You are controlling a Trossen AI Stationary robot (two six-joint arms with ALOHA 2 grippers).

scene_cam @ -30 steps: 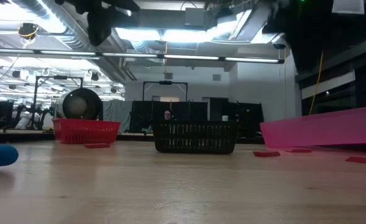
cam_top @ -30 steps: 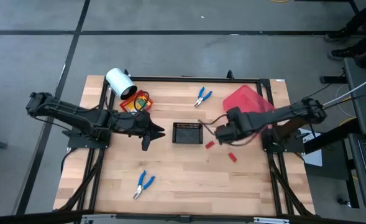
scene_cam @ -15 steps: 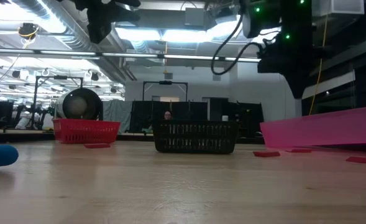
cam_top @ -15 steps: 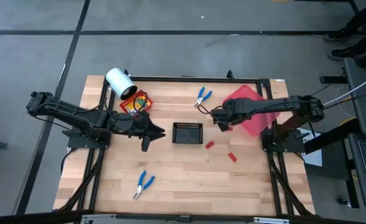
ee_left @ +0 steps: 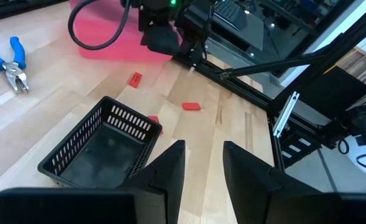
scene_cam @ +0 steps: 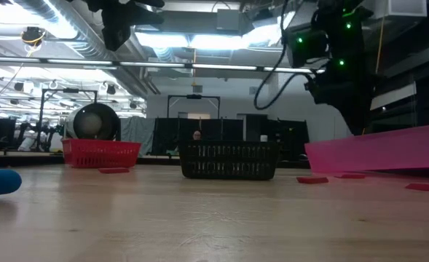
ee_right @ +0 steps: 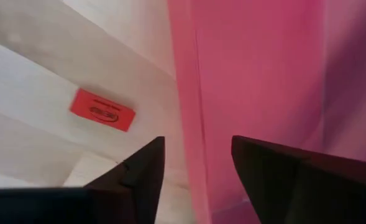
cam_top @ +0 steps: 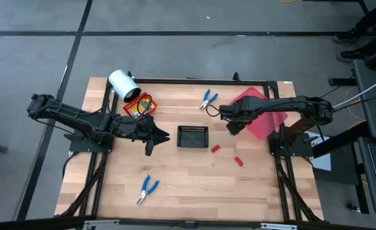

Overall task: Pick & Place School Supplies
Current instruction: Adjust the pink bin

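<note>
Red pieces: two tiny red rectangles lie flat on the tabletop (cam_top: 194,185), one (cam_top: 216,149) just right of the black basket, the other (cam_top: 239,161) a little farther right and nearer the front edge. A third red piece (ee_right: 102,111) lies just beside the pink tray's edge, right under the right gripper.
Blue-handled pliers: one pair (cam_top: 207,98) lies at the back of the tabletop, between the red basket and the pink tray; a second pair (cam_top: 147,189) lies toward the front left, well apart from everything else.
Yellow-orange boxes: printed boxes (cam_top: 143,105) sit inside the small red basket (cam_top: 131,104) at the back left.
Black basket: the black mesh basket (cam_top: 193,136) stands mid-table, empty as far as the left wrist view shows.
Pink tray: the pink tray (cam_top: 259,115) lies at the back right, tilted in the low view.
White roll: a white cylinder roll (cam_top: 122,84) rests touching the red basket's back-left corner.
Right gripper: the right gripper (cam_top: 233,126) hangs over the pink tray's left edge, its fingers (ee_right: 139,171) parted and holding nothing.
Left gripper: the left gripper (cam_top: 157,137) waits just left of the black basket, fingers (ee_left: 170,165) narrowly apart, empty.
</note>
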